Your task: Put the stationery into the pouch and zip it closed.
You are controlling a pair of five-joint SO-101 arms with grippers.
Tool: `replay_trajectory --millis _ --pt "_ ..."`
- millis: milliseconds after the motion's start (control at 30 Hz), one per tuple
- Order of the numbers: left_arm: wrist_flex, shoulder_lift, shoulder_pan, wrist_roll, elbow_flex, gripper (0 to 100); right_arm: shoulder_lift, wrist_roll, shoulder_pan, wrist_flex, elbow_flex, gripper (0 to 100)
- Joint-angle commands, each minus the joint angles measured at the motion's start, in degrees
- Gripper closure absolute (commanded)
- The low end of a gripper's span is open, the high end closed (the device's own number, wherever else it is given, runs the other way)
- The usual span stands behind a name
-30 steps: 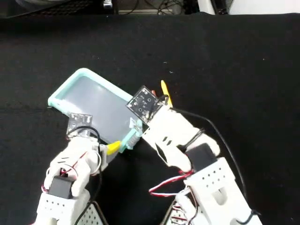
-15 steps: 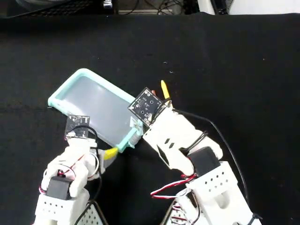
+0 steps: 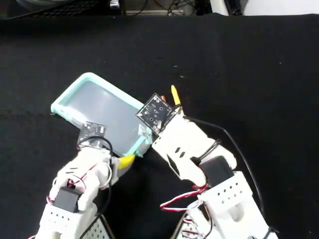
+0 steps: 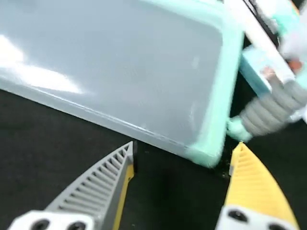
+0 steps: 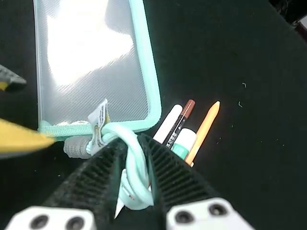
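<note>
Pouch [image 3: 99, 107] lies flat on the black table [image 3: 249, 74] in the left half of the high view. Its long axis runs from upper left down to lower right, and both arms meet at the lower-right short end. The right gripper [image 5: 134, 143] is clamped tight on the mint loop [image 5: 135, 182] at that corner. The left gripper [image 4: 184, 146] stands with its jaws apart just short of the same corner — the mint edge sits between and slightly ahead of its grey and yellow fingers, untouched as far as I can tell. The stationery [image 5: 183, 117], a few pens side by side, lies outside the pouch, just beside that short end and close against the right gripper, slanting away from the corner. The right arm is much the nearer to it, but its jaws are occupied, so I judge the free left gripper would have to cross past the corner to reach it. In the high view the right wrist covers most of the pens, leaving an orange tip [image 3: 174, 93] showing. I cannot make out the zip or its pull, nor whether the mouth is open — and a grey ribbed piece [image 5: 76, 146] by the corner is hard to identify.
</note>
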Motion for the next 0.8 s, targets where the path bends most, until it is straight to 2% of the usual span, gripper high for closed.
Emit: replay_trajectory --millis 0,167,267,433,600,767 --pt "-1.14 -0.35 -3.12 0.18 0.92 68 -1.19 -0.26 0.26 0.18 -0.40 98.5" --pt "-0.97 -0.35 -3.12 0.35 0.92 68 -1.19 -0.53 0.09 0.18 -0.57 98.5" --pt "1.76 -0.35 -2.68 0.35 0.84 68 -1.19 -0.35 0.09 0.18 -0.48 98.5" --pt "3.25 -0.35 1.27 0.53 0.84 68 -1.19 -0.35 0.09 0.09 -0.48 98.5" --pt "2.20 -0.35 4.00 4.22 0.84 68 -1.19 -0.44 0.09 0.09 -0.48 98.5" --pt "2.46 -0.26 2.15 4.04 0.92 68 -1.19 -0.53 0.09 0.18 -0.48 98.5"
